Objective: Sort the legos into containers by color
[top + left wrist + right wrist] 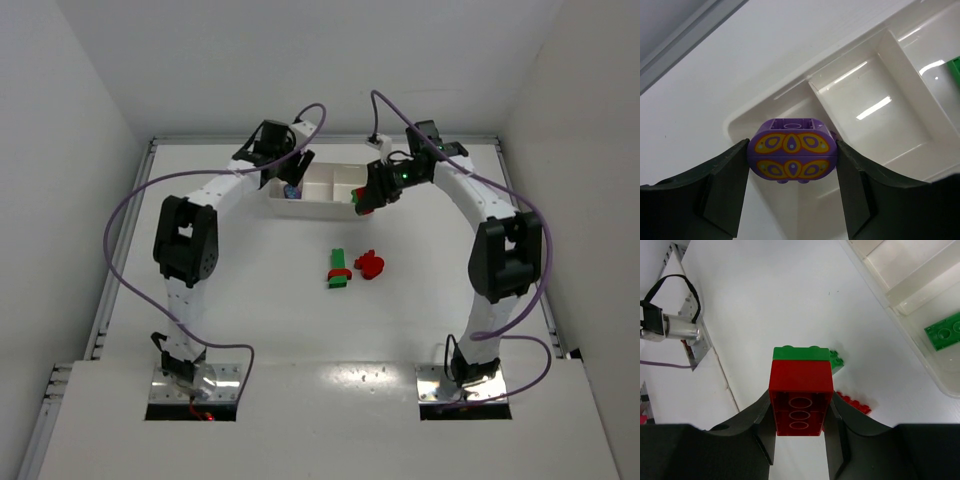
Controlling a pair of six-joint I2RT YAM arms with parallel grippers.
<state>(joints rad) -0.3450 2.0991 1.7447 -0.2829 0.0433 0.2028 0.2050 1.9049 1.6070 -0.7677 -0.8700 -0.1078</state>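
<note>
The left gripper [791, 159] is closed on a purple lego [790, 150]. This lego is smooth plastic with round ends. Its side has a yellow and orange picture like butterfly wings. It hangs over the left-end box of the white tray [315, 208]. The tray is shiny plastic, a long shape split into three square boxes by two thin walls. A flat green lego [945, 332] with round holes lies in the right-end box.

The right gripper [801, 412] squeezes a red block [801, 385] by its long sides. The block is box-shaped, with three round holes showing. A green piece [801, 353] is stuck on its far end. It is held above the smooth white surface [260, 300], just beside the tray's right end.

Two more legos lie on the surface, well apart from the tray. One is a green brick [340, 268] with a red piece across it. Just beside it is a bumpy red lego [371, 265]. The gripper fingers [720, 190] are dark and dull.
</note>
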